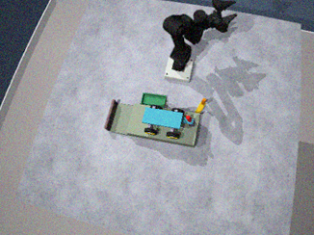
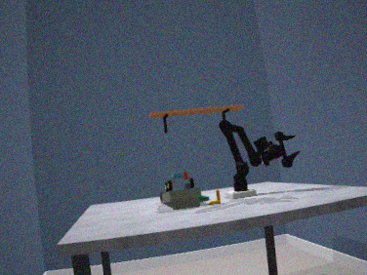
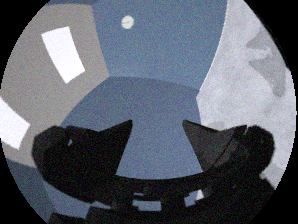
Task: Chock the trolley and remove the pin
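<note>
The trolley [image 1: 163,118] [image 2: 177,175], with a light-blue top and dark wheels, stands on the grey-green ramp [image 1: 127,112] [image 2: 182,200]. The red-headed stop pin [image 1: 188,118] [image 2: 185,176] stands upright at the trolley's uphill end, on the right in the top view. The yellow chock [image 1: 200,106] [image 2: 218,197] with its orange handle is off the ramp, beside its uphill end; its black base is not distinct. The green tray [image 1: 154,100] [image 2: 204,198] is beside the ramp. My gripper [image 1: 235,9] [image 2: 297,144] [image 3: 157,123] is open and empty, raised high and far from the ramp, pointing away from it.
A brown board [image 1: 111,115] crosses the ramp's low end. The arm's white base [image 1: 179,76] [image 2: 240,194] stands behind the tray and chock. The table [image 1: 103,181] [image 2: 122,221] carries everything. An orange shelf [image 2: 195,111] appears on the wall behind.
</note>
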Robot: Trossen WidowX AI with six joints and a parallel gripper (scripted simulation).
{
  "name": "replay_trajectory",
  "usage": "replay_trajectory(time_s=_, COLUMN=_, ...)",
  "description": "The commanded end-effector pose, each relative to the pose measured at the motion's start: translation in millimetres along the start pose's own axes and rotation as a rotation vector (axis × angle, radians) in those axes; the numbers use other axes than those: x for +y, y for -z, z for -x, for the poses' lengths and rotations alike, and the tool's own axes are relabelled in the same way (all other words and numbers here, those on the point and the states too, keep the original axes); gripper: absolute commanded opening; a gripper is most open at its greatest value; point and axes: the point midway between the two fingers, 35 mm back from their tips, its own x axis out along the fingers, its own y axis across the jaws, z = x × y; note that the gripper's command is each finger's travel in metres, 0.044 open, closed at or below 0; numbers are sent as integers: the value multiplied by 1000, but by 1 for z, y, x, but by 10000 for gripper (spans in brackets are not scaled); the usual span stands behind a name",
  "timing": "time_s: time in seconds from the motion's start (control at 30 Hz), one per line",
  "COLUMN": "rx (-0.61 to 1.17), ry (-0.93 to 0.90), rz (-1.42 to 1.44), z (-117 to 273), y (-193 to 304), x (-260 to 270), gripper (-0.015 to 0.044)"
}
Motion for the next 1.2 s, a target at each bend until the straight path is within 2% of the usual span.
replay_trajectory(time_s=0.0, rx=-2, ry=3, rz=6, z=-1, y=-1, x=-1, gripper=374)
replay_trajectory(time_s=0.23, rx=-67, ry=147, rz=228, z=-26, y=-29, x=-28, gripper=190)
replay_trajectory(time_s=0.7, rx=-134, ry=549, rz=637, z=-49, y=-120, x=-88, gripper=190)
replay_trajectory(time_s=1.17, rx=-83, ry=992, rz=861, z=-16, y=-223, x=-127, gripper=190)
